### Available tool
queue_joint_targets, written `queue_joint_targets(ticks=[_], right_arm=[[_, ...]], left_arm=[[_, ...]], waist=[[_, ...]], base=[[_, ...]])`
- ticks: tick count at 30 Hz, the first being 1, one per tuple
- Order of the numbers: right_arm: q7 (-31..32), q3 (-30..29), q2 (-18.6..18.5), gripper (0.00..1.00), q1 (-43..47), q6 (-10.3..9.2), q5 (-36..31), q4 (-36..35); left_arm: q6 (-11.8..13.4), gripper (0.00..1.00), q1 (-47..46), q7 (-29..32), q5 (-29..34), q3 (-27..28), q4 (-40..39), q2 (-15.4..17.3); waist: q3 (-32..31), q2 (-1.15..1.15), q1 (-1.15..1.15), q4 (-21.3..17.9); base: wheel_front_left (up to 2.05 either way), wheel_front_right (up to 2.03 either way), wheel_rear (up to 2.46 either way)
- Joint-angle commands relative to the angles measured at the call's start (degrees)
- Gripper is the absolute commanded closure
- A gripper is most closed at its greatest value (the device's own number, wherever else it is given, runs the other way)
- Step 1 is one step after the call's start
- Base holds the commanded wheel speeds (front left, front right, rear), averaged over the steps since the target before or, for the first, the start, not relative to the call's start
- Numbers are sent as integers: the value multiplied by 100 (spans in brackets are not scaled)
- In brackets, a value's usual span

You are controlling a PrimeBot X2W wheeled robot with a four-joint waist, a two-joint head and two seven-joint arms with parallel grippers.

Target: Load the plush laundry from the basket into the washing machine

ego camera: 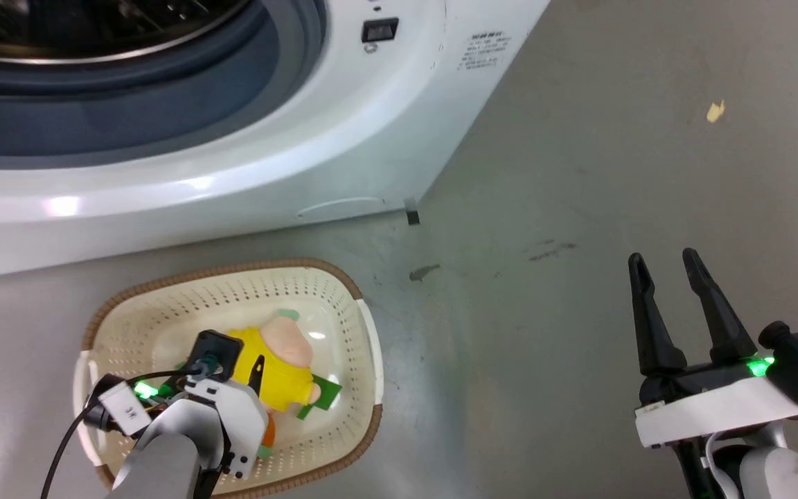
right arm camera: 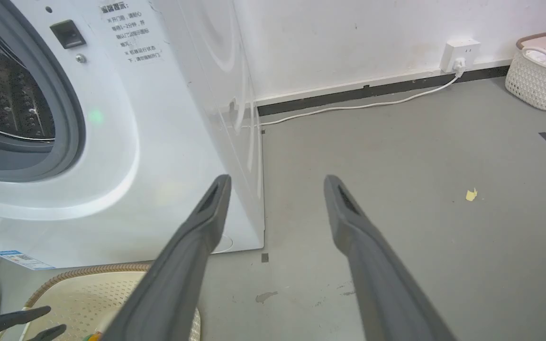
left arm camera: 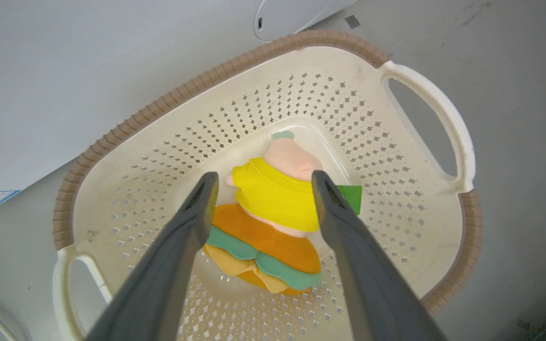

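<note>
your left pincer (left arm camera: 263,176) stood apart, its two long, smooth, dark fingers (left arm camera: 183,246) tapering to narrow tips on either side of the plush laundry (left arm camera: 273,199). the tips flanked the toy's yellow top, and whether they touched the fabric could not be told. the toy was soft and rounded, with a pale pink head, a separate orange plush with green bands beside it, and a flat green bit at one side. it lay on its side on the glossy floor of the basket (left arm camera: 183,90), a cream oval of hard plastic with perforated walls, looped handles and a ribbed brown rim.

the basket sat on the dull grey floor (ego camera: 579,173), just in front of the washing machine (ego camera: 233,159), whose white curved front framed a grey rubber ring (ego camera: 163,104) around a shiny steel drum (right arm camera: 3,94).

your right pincer (ego camera: 663,258) hung well apart from the basket over bare floor, fingers spread and holding nothing.
</note>
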Motion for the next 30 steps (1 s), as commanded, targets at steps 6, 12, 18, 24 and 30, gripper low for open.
queue_joint_targets(ticks=[6,12,18,24,30], right_arm=[[-122,53,-6,0,-150,-3,197,-62],[-194,56,-6,0,-222,-4,326,-99],[-265,61,-7,0,-306,-4,441,-96],[-325,63,-7,0,-374,-4,571,-107],[-396,117,-7,0,-463,-4,753,-112]], left_arm=[[-61,0,-373,82,42,-344,412,164],[-100,0,-697,172,-55,-596,768,271],[-137,0,-1150,394,19,-985,1142,474],[-169,0,-1526,706,-34,-1130,1535,556],[-206,0,-1898,1036,-54,-1500,1959,624]], waist=[[383,0,-1,-157],[692,0,-1,-254],[1019,0,-1,-339],[1277,0,-1,-421],[1569,0,-1,-544]], base=[[0,0,0],[0,0,0],[0,0,0],[0,0,0],[0,0,0]])
